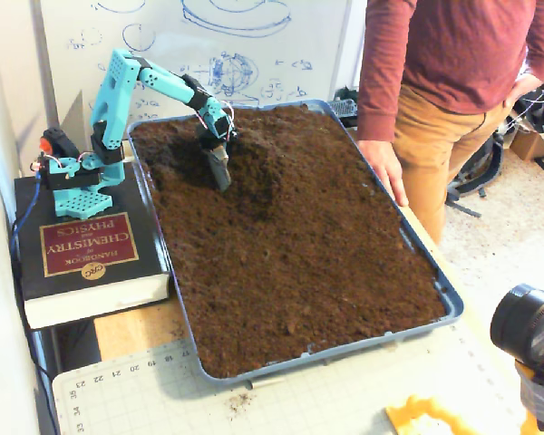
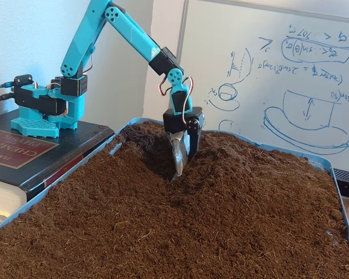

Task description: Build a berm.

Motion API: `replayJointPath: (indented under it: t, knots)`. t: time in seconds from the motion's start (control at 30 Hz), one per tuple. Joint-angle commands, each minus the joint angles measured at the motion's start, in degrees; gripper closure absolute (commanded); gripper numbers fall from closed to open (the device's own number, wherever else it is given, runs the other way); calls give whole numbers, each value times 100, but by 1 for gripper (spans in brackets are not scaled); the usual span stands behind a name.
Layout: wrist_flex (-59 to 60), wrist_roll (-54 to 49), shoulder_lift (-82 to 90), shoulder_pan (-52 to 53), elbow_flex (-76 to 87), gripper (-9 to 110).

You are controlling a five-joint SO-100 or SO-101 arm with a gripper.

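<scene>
A blue tray [image 1: 453,304] full of loose brown soil [image 1: 308,263] takes up most of the table, and everything here is placed by it. The arm [image 1: 154,77] stands on a thick book [image 1: 82,263] just beside the tray's left rim in the higher fixed view, and reaches in over the tray's far-left corner.

The gripper [image 1: 220,172] [image 2: 178,165] points down with its tip dug into the soil. Its end looks like a narrow metal blade or scoop pressed against the mound's side. Whether the jaws stand apart or together cannot be told from either fixed view, and nothing separate appears to be held.

The berm [image 1: 258,149] [image 2: 232,157] is only begun. It is a rounded heap in the far part of the tray, just to the right of the gripper in both fixed views, with a shallow hollow on the arm's side where soil seems to have been drawn from. It reads more as a hump than a long ridge.

The rest of the soil, towards the tray's near end, lies roughly flat and untouched. I judge the task early: the heap needs lengthening along the tray and its sides shaping.

A person [image 1: 444,100] stands at the tray's right rim, one hand [image 1: 385,172] resting at its edge.
</scene>
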Motion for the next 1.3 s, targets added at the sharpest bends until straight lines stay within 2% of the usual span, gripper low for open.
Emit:
replayJointPath:
  t: [0.0, 0.67, 1.27]
  knots:
    - [-167, 79, 123, 431, -1380, 101]
    - [-123, 88, 1037, 457, -1345, 101]
    - [2039, 18, 2250, 448, -1310, 101]
